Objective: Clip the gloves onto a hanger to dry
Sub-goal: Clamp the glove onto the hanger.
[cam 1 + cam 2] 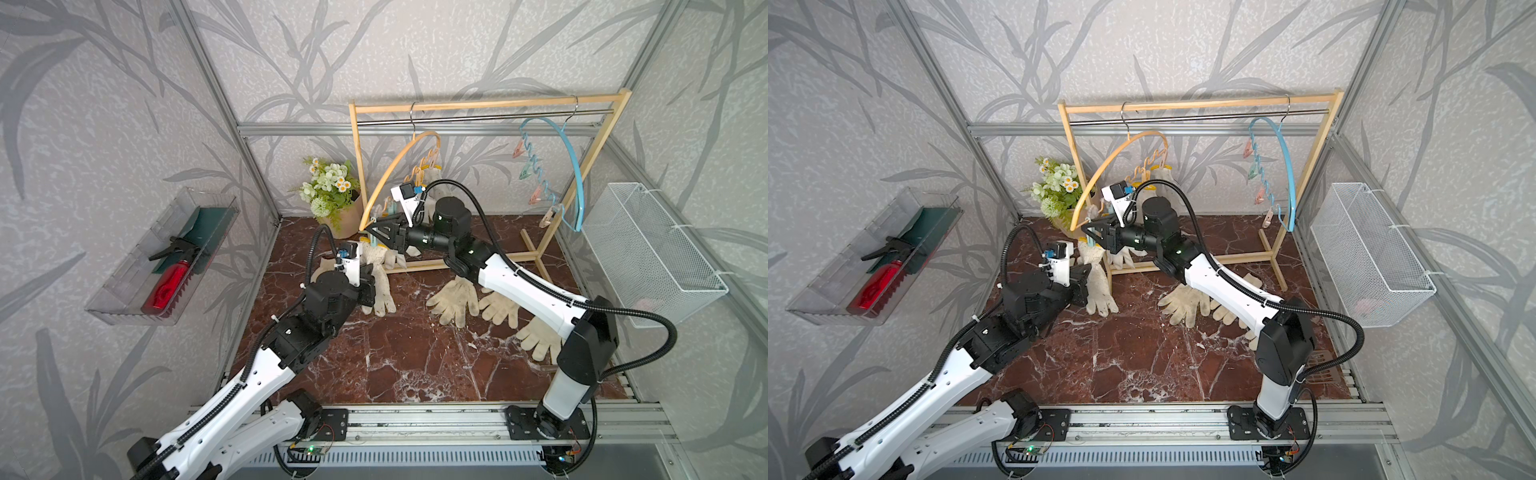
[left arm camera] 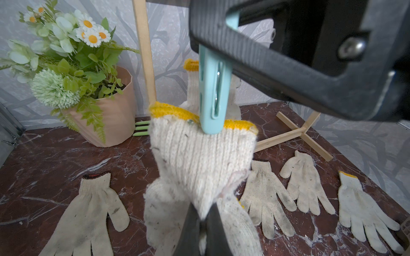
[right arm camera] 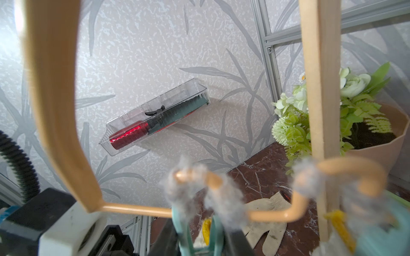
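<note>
My left gripper (image 2: 203, 212) is shut on an off-white glove (image 2: 199, 159) and holds it upright, yellow cuff on top. The cuff meets the lower tip of a teal clip (image 2: 213, 93) that hangs from the orange hanger (image 1: 399, 166). My right gripper (image 3: 200, 235) is part open around that clip, a finger on each side. Between the clip's arms the yellow cuff (image 3: 207, 228) shows. In both top views the two grippers (image 1: 372, 232) (image 1: 1086, 284) sit close together by the rack's left post. Another glove (image 2: 193, 88) hangs behind the clip. Loose gloves (image 1: 455, 301) (image 1: 500, 307) (image 1: 540, 338) lie on the floor.
The wooden rack (image 1: 490, 104) also carries a blue hanger (image 1: 575, 166) with clips. A potted plant (image 1: 332, 191) stands left of the rack. One more glove (image 2: 88, 212) lies near my left arm. A wire basket (image 1: 648, 253) and a clear tray (image 1: 166, 257) hang on the side walls.
</note>
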Robot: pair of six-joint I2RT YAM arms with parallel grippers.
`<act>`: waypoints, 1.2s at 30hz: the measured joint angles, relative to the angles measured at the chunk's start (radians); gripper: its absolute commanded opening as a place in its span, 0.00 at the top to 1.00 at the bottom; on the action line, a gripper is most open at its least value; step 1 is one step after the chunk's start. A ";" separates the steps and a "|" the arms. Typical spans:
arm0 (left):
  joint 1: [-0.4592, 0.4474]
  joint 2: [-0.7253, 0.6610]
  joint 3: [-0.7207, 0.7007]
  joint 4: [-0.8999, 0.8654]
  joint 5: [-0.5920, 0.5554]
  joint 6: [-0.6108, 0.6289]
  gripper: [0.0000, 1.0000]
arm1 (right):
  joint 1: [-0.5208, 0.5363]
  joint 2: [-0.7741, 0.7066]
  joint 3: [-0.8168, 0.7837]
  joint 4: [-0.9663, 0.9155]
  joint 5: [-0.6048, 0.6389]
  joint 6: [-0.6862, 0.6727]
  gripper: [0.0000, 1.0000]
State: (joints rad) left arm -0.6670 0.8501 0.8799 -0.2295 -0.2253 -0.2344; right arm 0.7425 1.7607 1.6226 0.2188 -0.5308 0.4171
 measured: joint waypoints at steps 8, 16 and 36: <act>-0.013 -0.016 -0.018 -0.002 -0.016 -0.002 1.00 | -0.002 0.000 0.000 0.000 0.000 0.001 0.76; -0.020 -0.043 -0.036 -0.003 -0.024 -0.011 1.00 | -0.003 0.000 0.000 0.001 0.000 0.002 0.76; -0.025 0.003 -0.036 0.109 -0.038 0.000 1.00 | -0.005 0.000 -0.011 0.042 -0.009 0.055 0.76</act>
State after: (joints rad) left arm -0.6918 0.8536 0.8436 -0.1200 -0.2630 -0.2348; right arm 0.7372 1.7607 1.6115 0.2607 -0.5400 0.4725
